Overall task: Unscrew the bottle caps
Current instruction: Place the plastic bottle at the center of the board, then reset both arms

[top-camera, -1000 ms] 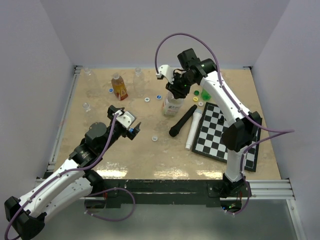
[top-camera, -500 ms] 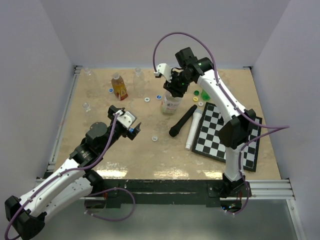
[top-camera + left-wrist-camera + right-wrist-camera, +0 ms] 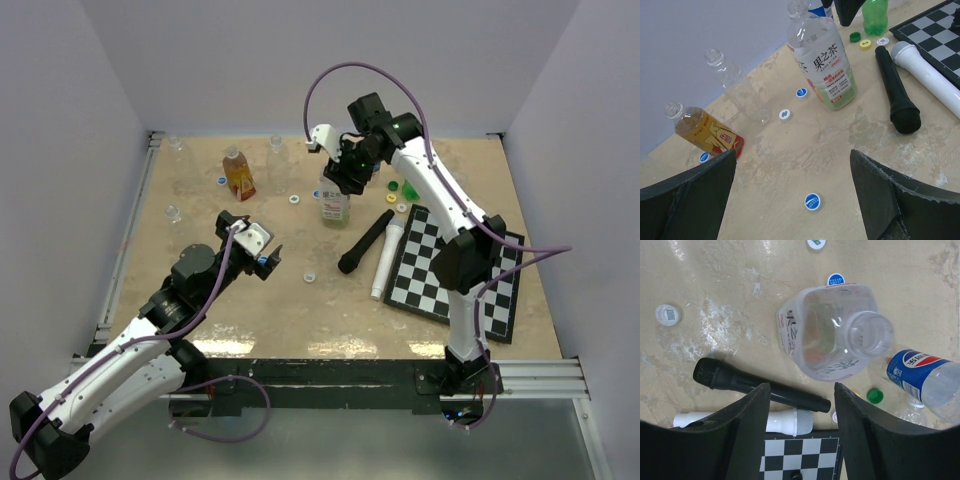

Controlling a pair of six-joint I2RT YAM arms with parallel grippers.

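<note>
Right over the tea bottle [image 3: 335, 203] with the right gripper [image 3: 347, 172], fingers spread and empty!
Stands upright a little behind the middle of the worktop [image 3: 300, 320], about midway along, neck bare; no telling which of the loose caps [image 3: 812, 201] scattered around belongs to it. Left of the worktop's middle, hovering with the left gripper [image 3: 792, 155], spread wide, gripping nothing. Looks light and empty, so risky here: could easily clip that neck on pulling away and topple it onto the microphone [image 3: 895, 85] alongside, or against the blue-labelled bottle [image 3: 920, 372] just beside it.
</note>
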